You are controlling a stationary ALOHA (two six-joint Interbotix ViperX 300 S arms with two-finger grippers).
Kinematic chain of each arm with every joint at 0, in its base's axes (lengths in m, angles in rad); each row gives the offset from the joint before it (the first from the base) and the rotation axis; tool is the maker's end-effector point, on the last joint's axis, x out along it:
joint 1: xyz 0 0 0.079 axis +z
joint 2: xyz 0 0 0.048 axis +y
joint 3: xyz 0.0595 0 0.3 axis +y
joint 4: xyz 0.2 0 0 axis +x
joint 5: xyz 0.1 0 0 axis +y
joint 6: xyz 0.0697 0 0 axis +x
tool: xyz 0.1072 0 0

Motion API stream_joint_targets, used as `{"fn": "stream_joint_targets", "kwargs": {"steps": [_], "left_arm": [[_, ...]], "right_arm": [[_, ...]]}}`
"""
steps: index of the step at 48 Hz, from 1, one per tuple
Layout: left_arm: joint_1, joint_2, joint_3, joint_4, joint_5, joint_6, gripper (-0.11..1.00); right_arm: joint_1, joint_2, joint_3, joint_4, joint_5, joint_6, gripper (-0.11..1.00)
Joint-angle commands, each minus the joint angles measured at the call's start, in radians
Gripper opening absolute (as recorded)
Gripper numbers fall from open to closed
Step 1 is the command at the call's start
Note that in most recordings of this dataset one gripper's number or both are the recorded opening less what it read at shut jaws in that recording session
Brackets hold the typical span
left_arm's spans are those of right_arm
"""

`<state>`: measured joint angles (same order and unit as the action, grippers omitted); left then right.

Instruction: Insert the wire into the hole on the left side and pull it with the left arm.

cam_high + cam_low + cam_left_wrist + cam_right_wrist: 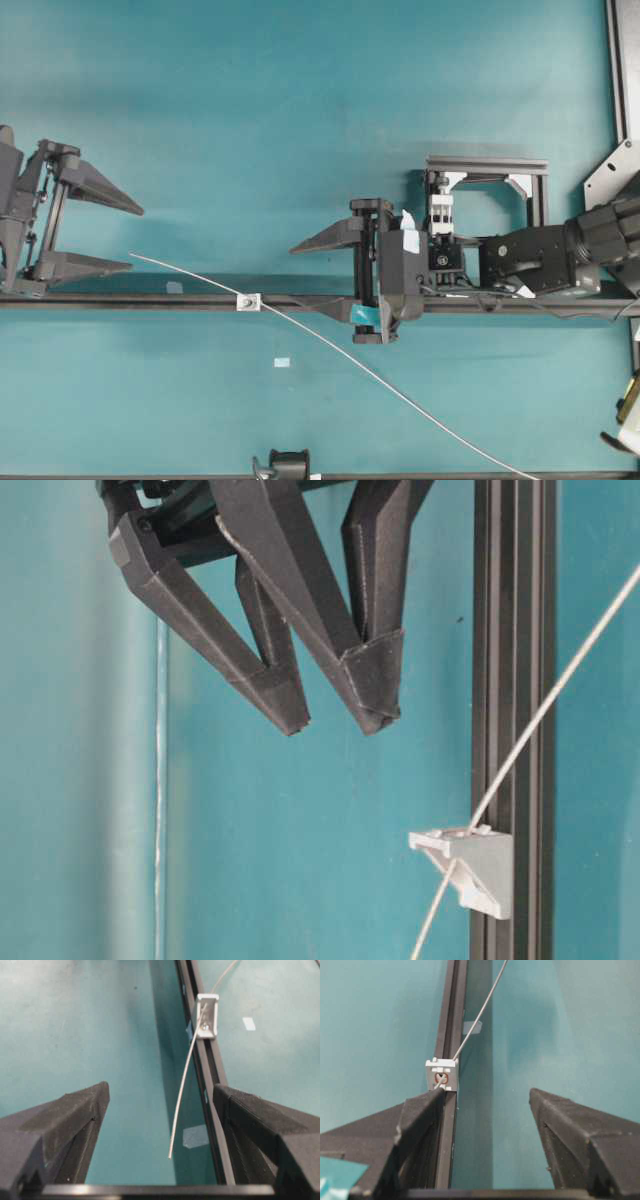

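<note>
The thin pale wire runs from the lower right up through the hole in the small white-silver block on the black rail. Its free end sticks out past the block on the left side. That end lies between the spread fingers of my left gripper, close to the near finger, touching neither. In the left wrist view my left gripper is open and empty. My right gripper is open too, just right of the block, with one finger over the rail.
A taller white clamp block with black bands stands inside a black frame behind the right wrist. A small pale tape piece lies on the teal mat. A black knob sits at the front edge, metal framing at the right.
</note>
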<state>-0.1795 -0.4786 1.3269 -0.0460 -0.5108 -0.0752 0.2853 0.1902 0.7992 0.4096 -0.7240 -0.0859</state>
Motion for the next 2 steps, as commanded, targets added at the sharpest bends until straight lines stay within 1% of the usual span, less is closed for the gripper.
{"fn": "stream_joint_targets", "kwargs": {"steps": [1,2], "left_arm": [[0.005,-0.009,-0.006,0.003,-0.005,-0.002,0.84],[0.005,-0.009,-0.006,0.003,-0.005,-0.002,0.84]], "right_arm": [[-0.003,-0.041,-0.006,0.002,-0.008,0.000,0.77],[-0.005,-0.044,-0.003,0.002,-0.008,0.000,0.77]]}}
